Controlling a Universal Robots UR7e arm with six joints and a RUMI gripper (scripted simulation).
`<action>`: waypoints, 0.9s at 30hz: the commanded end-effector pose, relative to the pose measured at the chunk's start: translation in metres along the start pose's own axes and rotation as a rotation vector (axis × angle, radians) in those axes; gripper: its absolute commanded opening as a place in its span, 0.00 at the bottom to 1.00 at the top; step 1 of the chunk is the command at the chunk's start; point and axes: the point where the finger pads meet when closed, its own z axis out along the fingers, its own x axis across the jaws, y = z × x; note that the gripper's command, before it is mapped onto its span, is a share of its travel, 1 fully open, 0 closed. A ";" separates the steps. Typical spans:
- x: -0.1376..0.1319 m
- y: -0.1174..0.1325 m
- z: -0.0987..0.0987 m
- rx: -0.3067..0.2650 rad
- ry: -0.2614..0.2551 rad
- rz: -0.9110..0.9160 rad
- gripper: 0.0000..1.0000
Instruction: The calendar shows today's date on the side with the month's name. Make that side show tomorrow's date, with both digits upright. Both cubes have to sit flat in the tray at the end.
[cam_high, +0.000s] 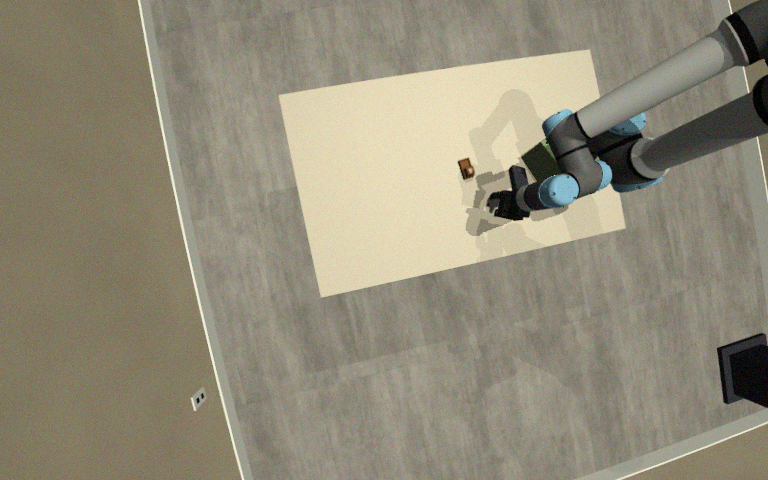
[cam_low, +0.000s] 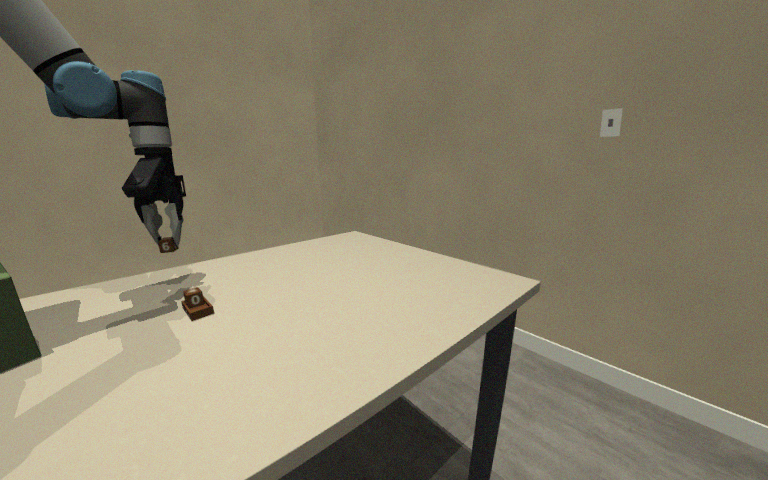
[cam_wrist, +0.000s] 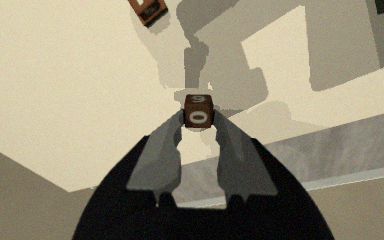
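Observation:
My gripper (cam_high: 492, 206) (cam_low: 168, 243) (cam_wrist: 198, 110) is shut on a dark brown number cube (cam_low: 167, 245) (cam_wrist: 198, 111), held well above the table. The held cube shows a 6 in the exterior view; in the wrist view it shows a 0 on one face and a 6 or 9, hard to tell, on another. The small brown tray (cam_high: 463, 164) (cam_low: 198, 312) stands on the table, ahead of the gripper. The other cube (cam_high: 470, 170) (cam_low: 194, 297) is in the tray and shows a 0 in the exterior view. The month's name cannot be read.
A dark green block (cam_high: 539, 161) (cam_low: 15, 325) stands on the table (cam_high: 368, 198) (cam_low: 339, 316) beside the arm. The arm reaches in over that side. Shadows of the arm fall around the tray. A dark stand (cam_high: 746, 367) is on the floor away from the table.

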 end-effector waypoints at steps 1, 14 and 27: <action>0.000 0.000 0.000 -0.001 -0.001 0.005 0.10; 0.000 0.000 0.000 -0.001 -0.001 0.045 0.10; 0.002 -0.001 0.000 -0.001 -0.001 0.162 0.10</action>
